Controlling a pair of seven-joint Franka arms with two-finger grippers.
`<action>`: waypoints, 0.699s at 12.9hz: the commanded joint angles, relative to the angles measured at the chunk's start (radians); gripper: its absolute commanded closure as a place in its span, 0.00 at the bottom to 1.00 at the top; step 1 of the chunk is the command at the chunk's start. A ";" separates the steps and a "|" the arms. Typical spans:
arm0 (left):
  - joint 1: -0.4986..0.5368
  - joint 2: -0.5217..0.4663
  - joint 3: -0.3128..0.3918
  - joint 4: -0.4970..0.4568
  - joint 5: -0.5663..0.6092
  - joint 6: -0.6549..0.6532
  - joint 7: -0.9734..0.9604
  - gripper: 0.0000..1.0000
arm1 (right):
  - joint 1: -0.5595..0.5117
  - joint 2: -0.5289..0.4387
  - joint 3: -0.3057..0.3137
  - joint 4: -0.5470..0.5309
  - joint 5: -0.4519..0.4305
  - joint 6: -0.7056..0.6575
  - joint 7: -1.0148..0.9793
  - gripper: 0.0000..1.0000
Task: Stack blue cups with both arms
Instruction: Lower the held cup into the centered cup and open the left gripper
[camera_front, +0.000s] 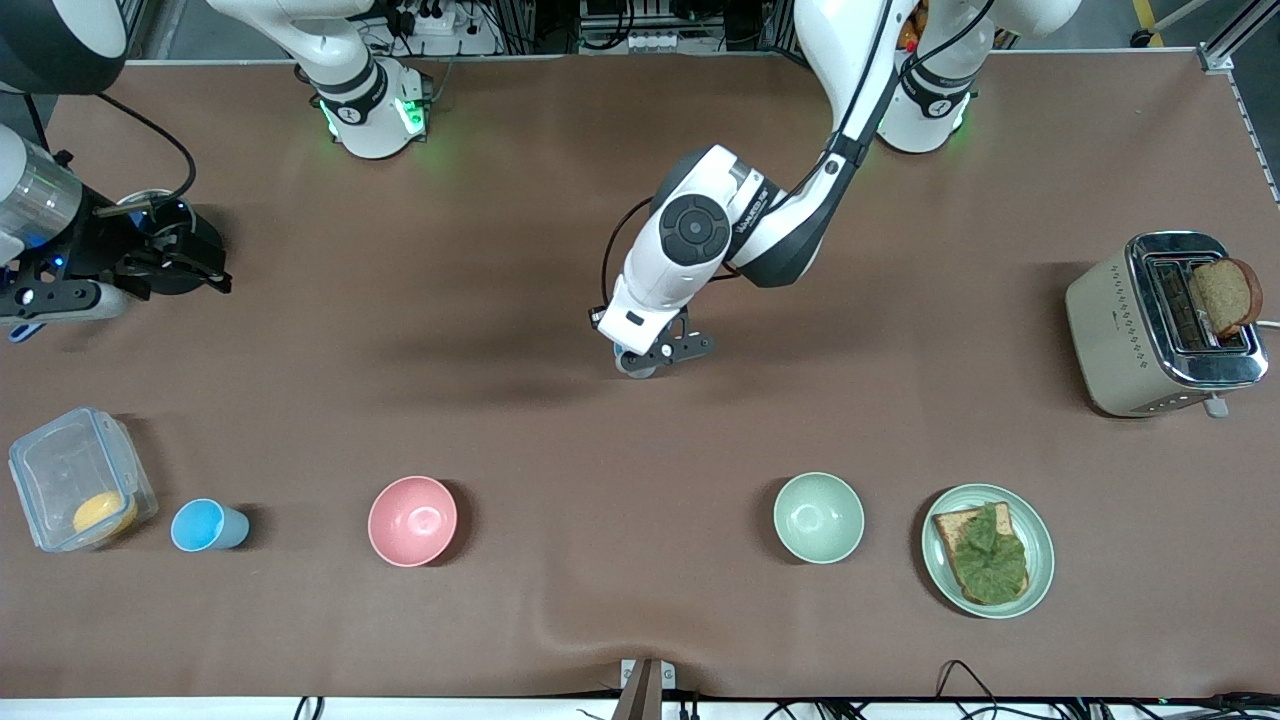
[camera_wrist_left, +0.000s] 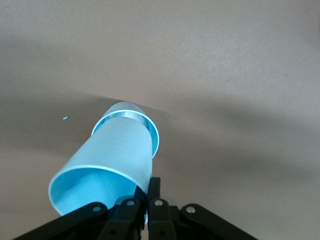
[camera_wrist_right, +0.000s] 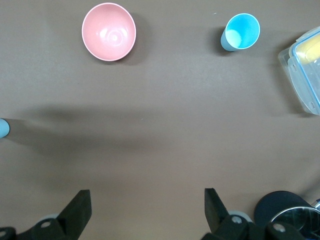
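Note:
My left gripper (camera_front: 655, 358) hangs low over the middle of the table. It is shut on the rim wall of a light-blue cup (camera_wrist_left: 115, 160), which is tilted with its mouth toward the wrist camera. The rim of another light-blue cup shows round the cup's narrow end. In the front view this cup is mostly hidden under the hand. A third blue cup (camera_front: 208, 525) stands upright on the table between the clear box and the pink bowl; it also shows in the right wrist view (camera_wrist_right: 241, 31). My right gripper (camera_front: 205, 270) is open and empty (camera_wrist_right: 147, 210), above the table at the right arm's end.
A pink bowl (camera_front: 412, 520), a pale green bowl (camera_front: 818, 517) and a plate with toast (camera_front: 988, 550) line the near side. A clear lidded box (camera_front: 75, 478) stands beside the standing cup. A toaster (camera_front: 1165, 325) stands at the left arm's end.

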 joint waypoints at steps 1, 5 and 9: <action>-0.012 0.014 0.015 0.022 -0.029 -0.001 -0.005 0.86 | -0.023 -0.005 0.014 0.005 -0.001 -0.012 -0.004 0.00; -0.013 0.016 0.015 0.022 -0.029 -0.001 -0.008 0.75 | -0.023 -0.005 0.014 0.006 -0.001 -0.021 -0.006 0.00; -0.003 -0.045 0.029 0.011 -0.015 -0.008 -0.005 0.49 | -0.022 0.001 0.014 0.008 -0.001 -0.015 -0.006 0.00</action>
